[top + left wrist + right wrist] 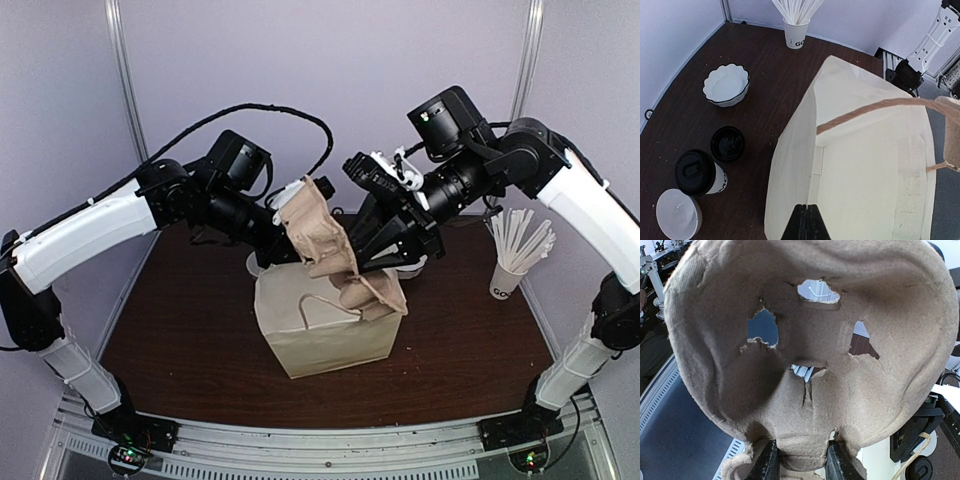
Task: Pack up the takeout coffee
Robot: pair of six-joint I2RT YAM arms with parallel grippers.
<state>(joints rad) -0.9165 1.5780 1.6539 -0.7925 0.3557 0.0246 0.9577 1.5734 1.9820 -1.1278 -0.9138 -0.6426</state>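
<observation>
The takeout coffee (696,173), a white cup with dark letters and a black lid on it, stands on the table behind the paper bag (865,165); a loose black lid (727,143) lies beside it. My left gripper (807,222) is shut on the bag's far rim, and the bag's mouth stands open. My right gripper (802,462) is shut on a brown pulp cup carrier (810,340), which hangs tilted over the bag (330,325) in the top view. The carrier (325,240) holds no cup. In the top view the arms and the bag hide the coffee.
A white scalloped bowl (726,85) sits right of the coffee. A white round-topped container (677,215) is at its left side. A cup of white sticks (512,270) stands at the right of the dark table (190,330). White walls close the back and sides.
</observation>
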